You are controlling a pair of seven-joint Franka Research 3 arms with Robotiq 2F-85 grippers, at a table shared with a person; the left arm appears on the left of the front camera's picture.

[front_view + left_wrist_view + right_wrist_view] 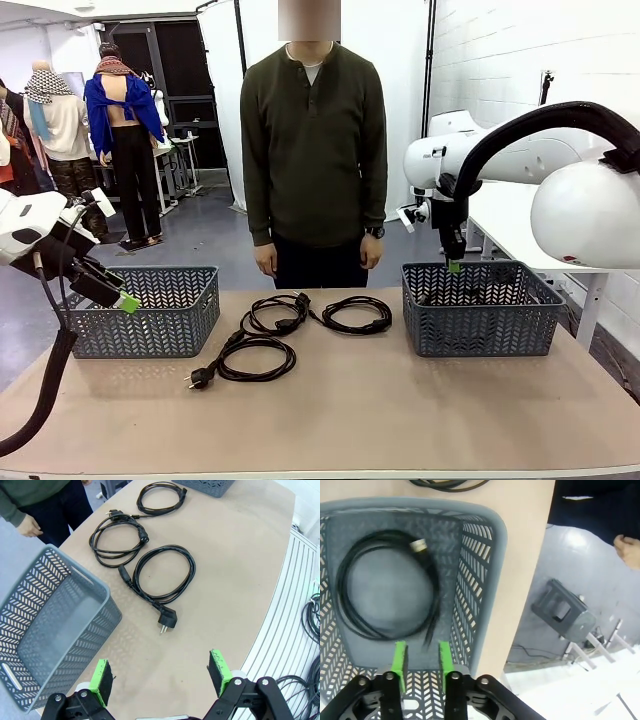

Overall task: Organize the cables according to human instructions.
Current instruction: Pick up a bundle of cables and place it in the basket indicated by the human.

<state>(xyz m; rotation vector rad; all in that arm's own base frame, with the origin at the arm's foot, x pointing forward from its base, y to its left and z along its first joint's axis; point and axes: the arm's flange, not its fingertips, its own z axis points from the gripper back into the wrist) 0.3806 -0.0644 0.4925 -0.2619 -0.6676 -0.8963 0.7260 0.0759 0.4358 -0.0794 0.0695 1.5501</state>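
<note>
Three coiled black cables lie on the table between two baskets: one near the front (255, 358), one behind it (275, 313), one to its right (355, 314). A further cable (435, 590) is still dropping into the right grey basket (495, 530). My right gripper (421, 657) hangs just above that basket (480, 310); its green pads stand a little apart with nothing between them. My left gripper (162, 672) is wide open and empty, above the left basket's (55, 630) front corner; the nearest cable (192, 570) lies beyond it.
A person stands at the table's far side, arms down, with both hands (629, 550) visible past the table edge. The left basket (150, 310) holds nothing. Bare tabletop stretches in front of the cables.
</note>
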